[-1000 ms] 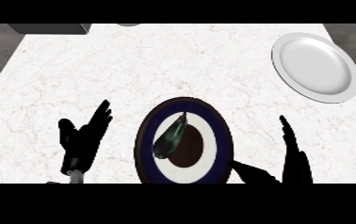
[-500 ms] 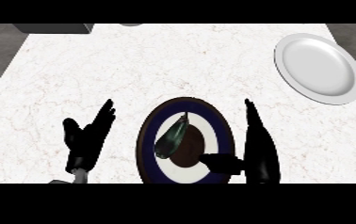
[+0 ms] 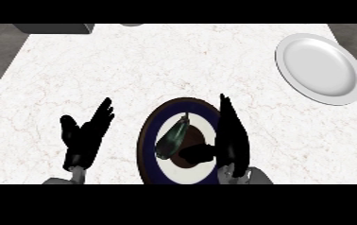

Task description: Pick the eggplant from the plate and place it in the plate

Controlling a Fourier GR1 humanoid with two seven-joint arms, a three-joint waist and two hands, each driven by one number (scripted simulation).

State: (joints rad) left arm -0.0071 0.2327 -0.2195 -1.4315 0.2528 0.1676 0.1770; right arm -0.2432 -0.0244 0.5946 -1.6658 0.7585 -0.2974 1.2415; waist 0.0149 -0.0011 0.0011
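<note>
- Head view, far left: the left hand [image 3: 85, 136] hovers above the counter [image 3: 174, 63] beside the dark plate [image 3: 148, 141], fingers straight and released, holding nothing.
- Centre: the eggplant [image 3: 173, 137] lies tilted on the dark plate, its stem end pointing up and away.
- Just right of it: the right hand [image 3: 230, 134] stands over the plate's right side, fingers straight, thumb reaching toward the eggplant; nothing is grasped.
- Step in hand, as I judge it: the approach before the pick. Next, the right hand must close round the eggplant.
- Far right: the white plate [image 3: 315, 68], well apart, is the likely target.
- No brands or writing show.
</note>
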